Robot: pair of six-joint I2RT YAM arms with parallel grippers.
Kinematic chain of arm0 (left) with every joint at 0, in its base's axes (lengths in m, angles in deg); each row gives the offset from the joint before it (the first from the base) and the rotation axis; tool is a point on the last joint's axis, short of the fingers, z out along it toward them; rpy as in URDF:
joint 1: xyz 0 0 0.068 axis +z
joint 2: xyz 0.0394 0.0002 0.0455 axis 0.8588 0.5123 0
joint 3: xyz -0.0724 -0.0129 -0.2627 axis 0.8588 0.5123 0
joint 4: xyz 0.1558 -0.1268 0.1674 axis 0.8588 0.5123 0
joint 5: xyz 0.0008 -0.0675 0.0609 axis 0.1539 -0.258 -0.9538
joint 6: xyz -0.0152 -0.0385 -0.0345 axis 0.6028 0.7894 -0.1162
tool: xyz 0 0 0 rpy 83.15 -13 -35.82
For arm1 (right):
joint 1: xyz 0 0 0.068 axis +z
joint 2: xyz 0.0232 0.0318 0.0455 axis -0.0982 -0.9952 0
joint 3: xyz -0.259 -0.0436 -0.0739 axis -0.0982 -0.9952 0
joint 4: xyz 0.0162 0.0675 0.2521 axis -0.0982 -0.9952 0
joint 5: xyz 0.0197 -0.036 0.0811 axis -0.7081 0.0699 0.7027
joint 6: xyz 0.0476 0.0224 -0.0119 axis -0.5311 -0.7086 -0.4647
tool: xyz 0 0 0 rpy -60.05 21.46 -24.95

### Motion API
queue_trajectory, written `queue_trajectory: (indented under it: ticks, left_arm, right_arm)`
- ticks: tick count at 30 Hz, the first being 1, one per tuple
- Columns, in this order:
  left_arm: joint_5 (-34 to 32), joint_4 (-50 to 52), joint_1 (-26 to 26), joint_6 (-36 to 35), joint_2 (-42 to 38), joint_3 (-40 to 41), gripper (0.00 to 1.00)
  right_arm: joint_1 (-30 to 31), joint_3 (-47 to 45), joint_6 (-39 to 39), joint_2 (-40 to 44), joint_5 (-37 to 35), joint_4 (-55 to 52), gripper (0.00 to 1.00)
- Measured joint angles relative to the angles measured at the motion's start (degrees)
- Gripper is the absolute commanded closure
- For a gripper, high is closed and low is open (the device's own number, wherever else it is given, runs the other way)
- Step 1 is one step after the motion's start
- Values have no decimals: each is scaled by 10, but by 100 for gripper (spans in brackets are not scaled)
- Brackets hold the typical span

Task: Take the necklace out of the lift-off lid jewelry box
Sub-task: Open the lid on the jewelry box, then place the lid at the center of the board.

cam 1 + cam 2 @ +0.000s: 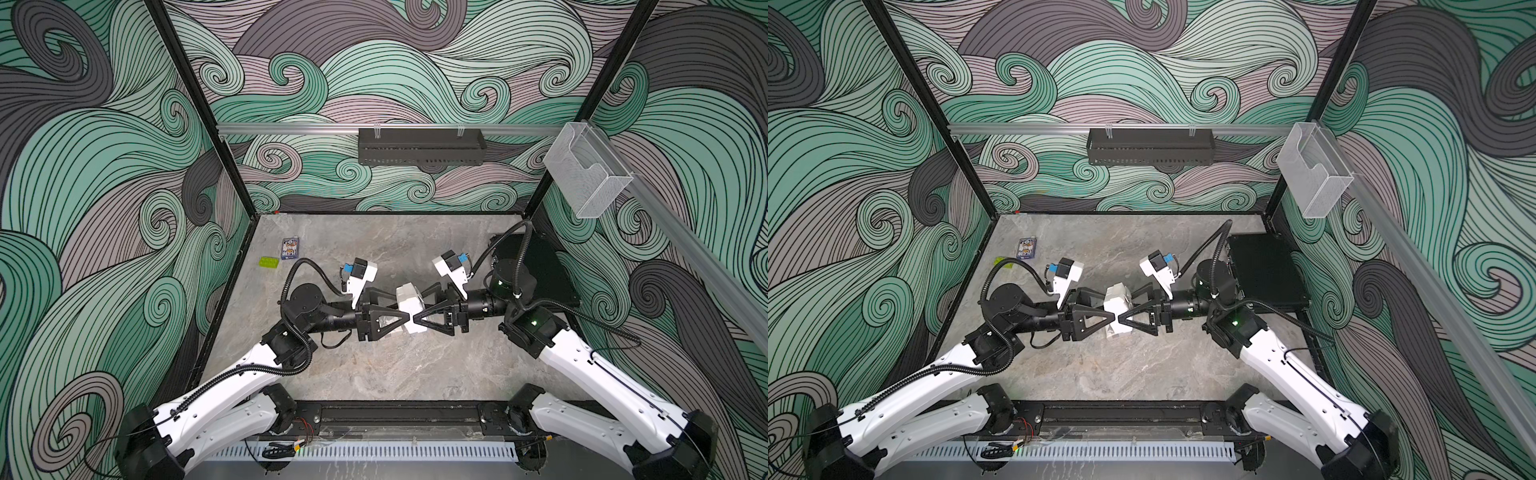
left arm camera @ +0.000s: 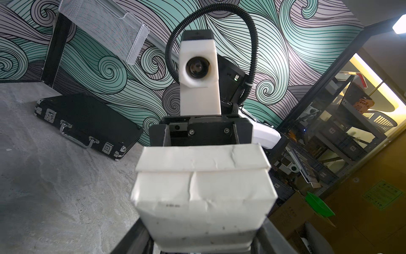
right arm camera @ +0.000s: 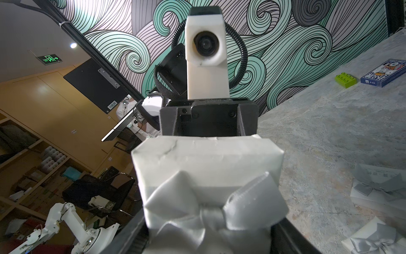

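The right gripper (image 1: pixel 420 309) clamps the white jewelry box (image 1: pixel 409 301) by its lid (image 3: pixel 206 158), aloft and on its side, while the left gripper (image 1: pixel 399 311) straddles the base (image 2: pixel 202 198), grip unclear, apparently to pull the halves apart; the necklace, unseen, presumably lies inside, between both claws.

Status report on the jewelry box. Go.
Right gripper clamped on jewelry box. Left gripper straddling the opposite end, grip unconfirmed. Lid still on, necklace out of sight.
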Motion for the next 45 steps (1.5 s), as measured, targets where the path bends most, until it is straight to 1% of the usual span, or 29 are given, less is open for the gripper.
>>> queue_trajectory:
  ticks: [4,10,13,16,19,22,26,30,32,36,42,44,45]
  left_arm:
    - [-8,13,0,-3,-10,1,40]
    - [-28,18,0,-9,-29,2,40]
    - [-34,22,0,-15,-32,2,41]
    - [-36,33,0,-19,-32,2,41]
    - [-37,42,0,-23,-33,2,41]
    - [-37,52,0,-29,-34,2,41]
    - [-37,65,0,-35,-37,2,41]
    - [-36,76,0,-38,-37,2,41]
    - [-36,78,0,-39,-36,2,40]
    - [-35,83,0,-40,-36,2,41]
    - [-32,86,0,-42,-36,2,41]
    - [-31,86,0,-42,-37,2,41]
    - [-30,87,0,-42,-37,2,41]
  right_arm:
    - [-11,0,11,13,-4,-17,29]
    - [-63,0,23,51,-10,-70,30]
    - [-90,0,33,67,-31,-111,30]
    - [-109,0,52,83,-88,-178,31]
    - [-119,-2,73,80,-176,-252,33]
    - [-122,-17,87,44,-271,-304,33]
    - [-123,-46,95,-51,-390,-346,30]
    - [-124,-54,101,-133,-469,-358,29]
    - [-125,-54,104,-169,-491,-354,28]
    - [-127,-54,107,-233,-515,-346,22]
    - [-129,-54,108,-257,-528,-339,17]
    - [-129,-54,108,-257,-529,-339,18]
    - [-129,-53,110,-257,-528,-341,19]
